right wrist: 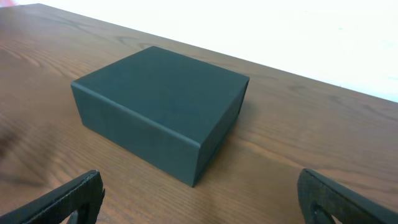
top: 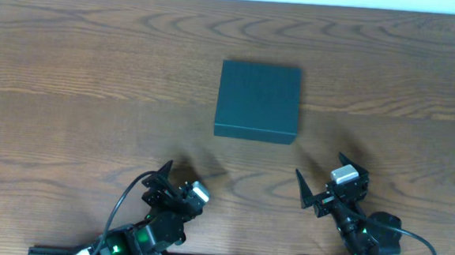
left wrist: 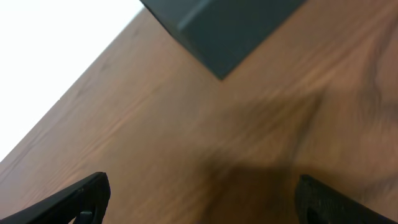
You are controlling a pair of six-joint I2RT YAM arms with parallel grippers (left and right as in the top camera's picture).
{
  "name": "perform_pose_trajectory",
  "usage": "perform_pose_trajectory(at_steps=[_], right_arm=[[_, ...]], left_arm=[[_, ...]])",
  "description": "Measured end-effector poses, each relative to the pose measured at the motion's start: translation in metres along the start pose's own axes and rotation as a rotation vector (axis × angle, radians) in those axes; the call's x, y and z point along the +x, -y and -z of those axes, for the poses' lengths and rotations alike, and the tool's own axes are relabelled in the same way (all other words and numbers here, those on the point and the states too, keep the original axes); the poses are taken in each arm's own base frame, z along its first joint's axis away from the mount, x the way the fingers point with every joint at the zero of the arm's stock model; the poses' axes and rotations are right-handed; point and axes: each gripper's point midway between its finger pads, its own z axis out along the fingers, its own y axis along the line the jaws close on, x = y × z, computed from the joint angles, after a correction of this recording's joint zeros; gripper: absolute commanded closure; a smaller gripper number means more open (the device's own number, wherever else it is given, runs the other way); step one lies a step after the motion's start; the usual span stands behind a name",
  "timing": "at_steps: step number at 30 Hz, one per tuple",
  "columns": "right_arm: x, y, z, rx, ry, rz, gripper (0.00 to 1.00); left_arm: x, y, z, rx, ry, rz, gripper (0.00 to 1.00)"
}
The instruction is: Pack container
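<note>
Overhead, the container sits shut on the wooden table, out ahead of both arms and touching neither. It looks like stiff matte card: probably light, not slippery, liable to skid if nudged. I'd pin one wall and lift the lid by its free edge rather than span the whole box. The right gripper is spread wide and empty, with the box just ahead. The left gripper is also wide and empty, with the box further ahead, off to its right.
</note>
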Motion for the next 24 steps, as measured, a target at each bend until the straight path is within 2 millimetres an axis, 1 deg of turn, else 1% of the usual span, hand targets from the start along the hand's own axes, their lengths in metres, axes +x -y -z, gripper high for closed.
perform_pose_trajectory(at_steps=[3, 19, 21, 24], right_arm=[[0.0, 0.0, 0.0, -0.002, 0.0, 0.0, 0.01], [0.0, 0.0, 0.0, -0.002, 0.0, 0.0, 0.01], [0.0, 0.0, 0.0, -0.002, 0.0, 0.0, 0.01], [0.0, 0.0, 0.0, -0.002, 0.0, 0.0, 0.01]], left_arm=[[0.006, 0.001, 0.0, 0.005, -0.021, -0.017, 0.05], [0.009, 0.001, 0.0, 0.004, -0.033, -0.022, 0.05], [0.01, -0.004, -0.001, -0.012, -0.041, -0.006, 0.05], [0.011, -0.028, -0.004, -0.087, -0.044, 0.081, 0.05]])
